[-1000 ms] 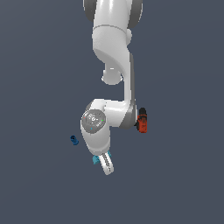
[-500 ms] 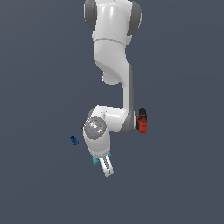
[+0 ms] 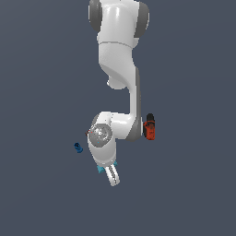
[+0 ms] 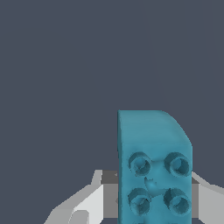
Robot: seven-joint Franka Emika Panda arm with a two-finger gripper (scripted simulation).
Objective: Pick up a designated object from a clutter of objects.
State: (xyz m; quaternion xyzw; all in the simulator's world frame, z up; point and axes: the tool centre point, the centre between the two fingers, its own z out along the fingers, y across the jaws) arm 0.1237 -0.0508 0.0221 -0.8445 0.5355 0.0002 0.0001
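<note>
The designated object, a cyan block (image 4: 153, 144) with round studs, fills the wrist view between my two white fingers (image 4: 83, 203). My gripper (image 4: 147, 175) stands astride it, jaws apart, with a narrow gap on one side. In the exterior view my gripper (image 3: 112, 175) points down at the floor, and only small cyan corners of the block (image 3: 100, 169) show beside it. The rest of the clutter lies apart: the tiny dark blue piece (image 3: 78, 147) to the exterior view's left and the red-and-black drill (image 3: 149, 126) to its right. The brown-red box is mostly hidden behind my arm.
My own arm (image 3: 117, 60) rises over the scene and hides the floor behind the wrist. Everything lies on a flat dark grey floor (image 3: 41, 198).
My arm has folded lower, bringing the wrist down a little over the cyan block. The blue piece and the drill have not moved.
</note>
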